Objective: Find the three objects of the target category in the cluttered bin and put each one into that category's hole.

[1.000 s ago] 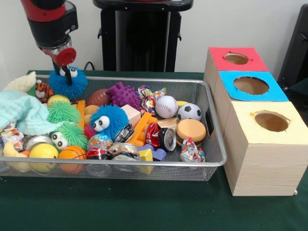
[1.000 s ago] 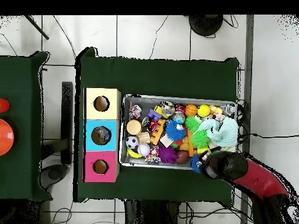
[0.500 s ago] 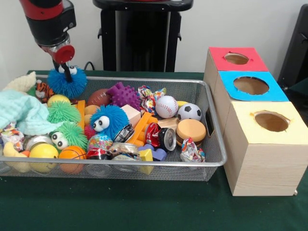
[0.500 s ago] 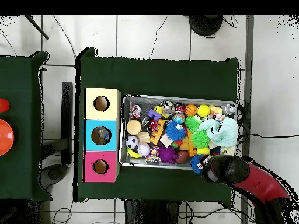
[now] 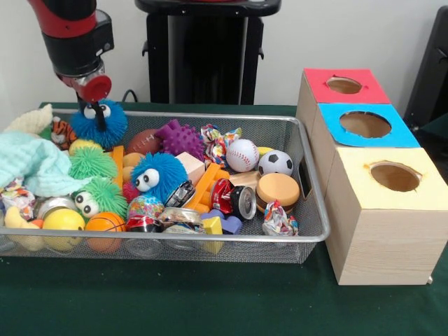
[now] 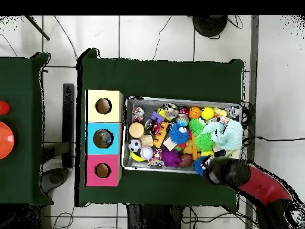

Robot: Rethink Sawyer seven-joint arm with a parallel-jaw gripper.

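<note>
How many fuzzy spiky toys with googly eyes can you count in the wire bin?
3. One blue fuzzy googly-eyed toy rests under the gripper at the wire mesh bin's back; another blue one lies mid-bin; a green one lies nearer the front. The clutter may hide more.

Arm point(image 5: 70, 31) cut off by top edge; gripper point(image 5: 100, 114) fingers hidden in blue fuzzy ball point(image 5: 99, 124), state unclear.

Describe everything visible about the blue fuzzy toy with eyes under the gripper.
The blue fuzzy toy is a round ball of soft, rubbery-looking spikes with two white googly eyes near its top. It is at the far left corner of the wire mesh bin, only its top above the back rim line in the front view, beside a small tiger figure. The gripper comes down into its top; whether it is gripped cannot be told.
</note>
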